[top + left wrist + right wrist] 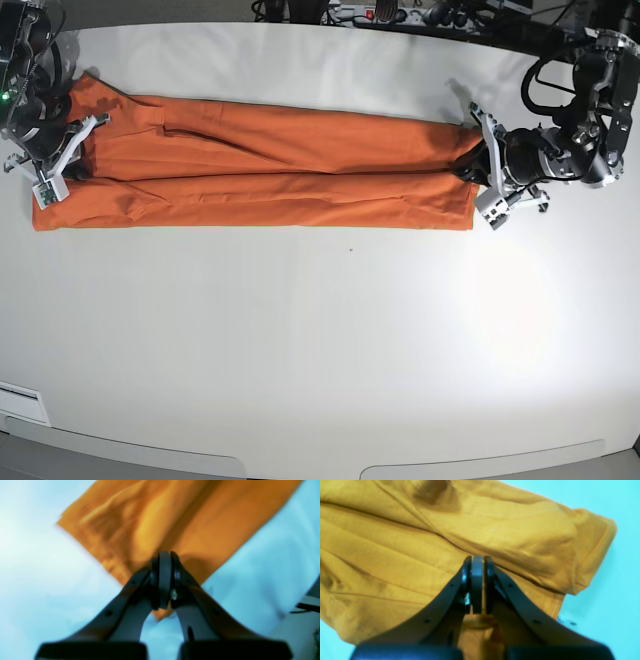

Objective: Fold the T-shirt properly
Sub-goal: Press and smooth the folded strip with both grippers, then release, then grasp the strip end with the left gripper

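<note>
Grippers (478,160) (70,150) above T-shirt (260,170) ends (jaws closed), arms outstretched

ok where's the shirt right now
In the base view the T-shirt lies stretched across the table's far half, between the right gripper and left gripper.

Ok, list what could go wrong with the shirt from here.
1. The T-shirt is stretched between the left claw and the right claw, each shut and empty above an end; uneven pulling could skew the fold.
2. The fabric is wrinkled near the right claw, so creases may get folded in.
</note>
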Controlling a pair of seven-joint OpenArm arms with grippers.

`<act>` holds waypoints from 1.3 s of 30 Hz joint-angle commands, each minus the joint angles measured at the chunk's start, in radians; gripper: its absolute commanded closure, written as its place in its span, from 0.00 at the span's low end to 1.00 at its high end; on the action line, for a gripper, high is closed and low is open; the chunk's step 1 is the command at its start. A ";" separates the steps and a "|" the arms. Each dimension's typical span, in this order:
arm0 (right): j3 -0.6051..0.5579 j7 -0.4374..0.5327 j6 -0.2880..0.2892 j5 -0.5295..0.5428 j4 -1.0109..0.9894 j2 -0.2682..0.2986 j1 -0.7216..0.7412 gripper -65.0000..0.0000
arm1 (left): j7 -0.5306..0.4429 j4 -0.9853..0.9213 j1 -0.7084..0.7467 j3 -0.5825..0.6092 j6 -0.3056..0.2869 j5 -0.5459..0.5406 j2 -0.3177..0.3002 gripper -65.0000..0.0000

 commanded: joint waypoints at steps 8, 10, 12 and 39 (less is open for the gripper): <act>0.051 -0.014 0.004 0.012 0.029 0.020 0.004 0.80 | -0.085 -0.108 0.062 -0.318 0.108 -0.028 0.093 1.00; 0.061 -0.023 0.005 0.015 0.029 0.021 0.003 0.69 | -0.063 -0.163 0.058 -0.404 0.112 -0.060 0.132 1.00; 0.076 -0.035 0.005 0.018 0.029 0.020 0.002 0.59 | -0.053 -0.209 0.056 -0.456 0.154 -0.060 0.151 0.85; 0.143 -0.036 0.009 0.095 0.030 0.037 0.005 0.56 | 0.008 -0.315 0.056 -0.170 0.130 -0.074 0.279 0.62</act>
